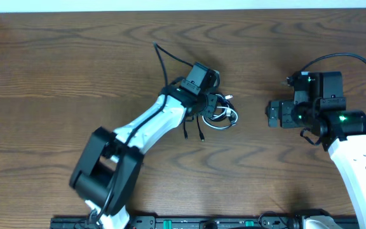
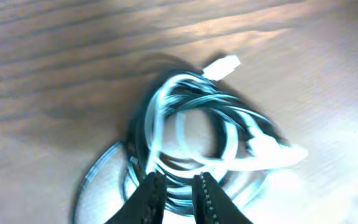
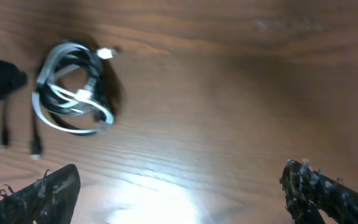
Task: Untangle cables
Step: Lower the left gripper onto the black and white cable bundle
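The left gripper (image 2: 178, 183) is narrow, its jaws part open above the near edge of the cables (image 2: 161, 118). The cables lie as one tangled coil of black and white cords on the counter (image 1: 75, 63), white plug (image 2: 222, 65) at the far side. The right gripper (image 3: 182, 190) stands wide, holding nothing, well apart from the coil.

You see the cables (image 1: 224, 122) tangled in one loose coil at mid-frame, white loops through black, two black plug ends trailing lower left.
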Controlling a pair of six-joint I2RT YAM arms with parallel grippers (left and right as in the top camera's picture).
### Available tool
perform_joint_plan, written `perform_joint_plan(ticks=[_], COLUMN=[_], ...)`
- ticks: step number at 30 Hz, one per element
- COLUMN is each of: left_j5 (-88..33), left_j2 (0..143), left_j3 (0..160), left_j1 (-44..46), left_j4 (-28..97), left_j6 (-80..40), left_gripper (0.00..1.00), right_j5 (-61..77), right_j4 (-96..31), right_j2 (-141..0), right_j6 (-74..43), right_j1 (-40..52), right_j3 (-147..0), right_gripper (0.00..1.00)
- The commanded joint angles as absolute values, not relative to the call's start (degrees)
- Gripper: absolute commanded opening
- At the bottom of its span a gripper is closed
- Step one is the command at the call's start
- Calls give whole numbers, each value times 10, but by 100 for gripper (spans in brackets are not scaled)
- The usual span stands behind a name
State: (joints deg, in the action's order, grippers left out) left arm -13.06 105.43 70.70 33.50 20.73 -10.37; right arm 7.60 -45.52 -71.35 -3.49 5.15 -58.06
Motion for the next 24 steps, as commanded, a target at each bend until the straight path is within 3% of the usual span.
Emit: perform_joint_plan(ticks=[1, 6, 13, 16, 24], left_j5=[-205, -224, -50, -20, -21], left_j2=[1037, 1036, 1037, 1037, 1066], left_j3=[715, 715, 715, 715, 715], left_j1=[336, 336, 336, 336, 336], left_j4=[231, 267, 249, 218, 110], left_j6=[-113, -112, -113, -112, -106], left_gripper=[19, 19, 49, 57, 58], right_j5=[126, 131, 150, 154, 161], right_j4=[-440, -417, -334, -316, -329], right_j2=[-717, -750, -827, -851, -866], right_j6=[-38, -38, -51, -76, -79], right_j1=[50, 57, 72, 77, 84], right_j3=[-590, -590, -590, -590, -590], right_gripper=[99, 99, 99, 99, 99])
